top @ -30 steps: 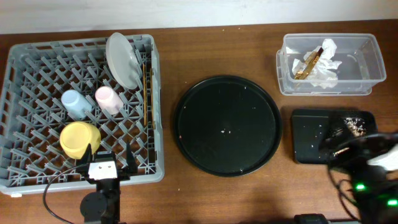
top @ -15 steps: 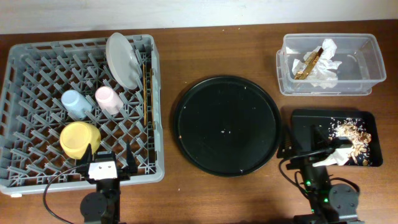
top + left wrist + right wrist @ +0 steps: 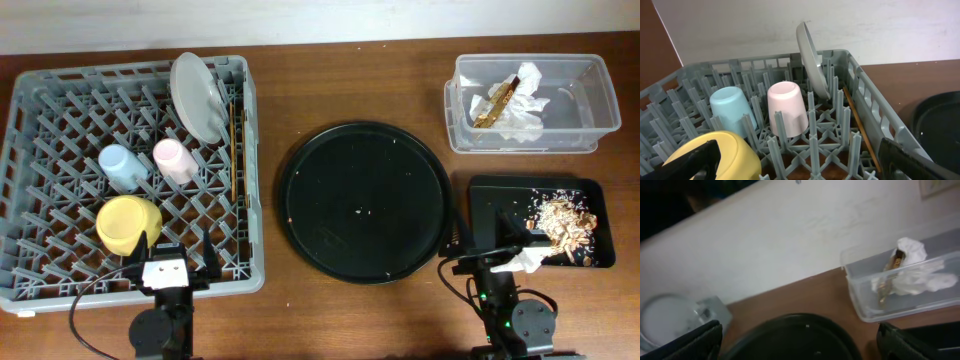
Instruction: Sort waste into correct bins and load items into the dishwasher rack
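Note:
The grey dishwasher rack holds the light-blue cup, pink cup, yellow bowl, grey plate standing on edge, and chopsticks. The left wrist view shows the same blue cup, pink cup, bowl, plate and chopsticks. The clear tub holds the white napkin and gold wrapper. The shallow black tray holds food scraps. My left gripper is open at the rack's front edge. My right gripper is open by the shallow tray's front-left.
A large round black tray with a few crumbs lies in the middle of the wooden table; it also shows in the right wrist view, as does the clear tub. A pale wall runs along the back.
My right arm has pulled back from over the shallow black tray toward the front edge, uncovering the food scraps. The left arm has not moved.

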Motion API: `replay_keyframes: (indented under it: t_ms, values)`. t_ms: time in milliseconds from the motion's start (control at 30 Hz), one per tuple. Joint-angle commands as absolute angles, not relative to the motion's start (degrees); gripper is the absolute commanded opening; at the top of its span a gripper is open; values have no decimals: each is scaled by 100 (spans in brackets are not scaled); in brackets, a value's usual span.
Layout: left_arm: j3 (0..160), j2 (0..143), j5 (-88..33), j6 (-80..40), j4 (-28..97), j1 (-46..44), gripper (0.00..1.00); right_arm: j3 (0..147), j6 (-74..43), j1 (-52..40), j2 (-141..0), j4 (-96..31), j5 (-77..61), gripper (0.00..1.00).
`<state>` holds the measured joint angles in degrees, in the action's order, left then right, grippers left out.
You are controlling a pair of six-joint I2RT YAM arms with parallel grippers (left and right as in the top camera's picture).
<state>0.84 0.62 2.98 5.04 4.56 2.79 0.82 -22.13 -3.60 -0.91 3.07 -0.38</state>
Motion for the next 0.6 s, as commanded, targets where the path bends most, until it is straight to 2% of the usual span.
replay_keyframes:
  t_ms: [0,100,233,567]
  values:
    - [51,30,235,475,458,311,99,32,-1164,-405,-19,69,73,99]
    - [51,30,235,475,458,311,99,32,-611,-368,-19,-478,67,99]
    - [51,30,235,475,458,311,99,32,-355,-191,-19,-478,67,99]
    - [51,30,235,475,458,311,99,32,-342,-110,-19,-480,51,99]
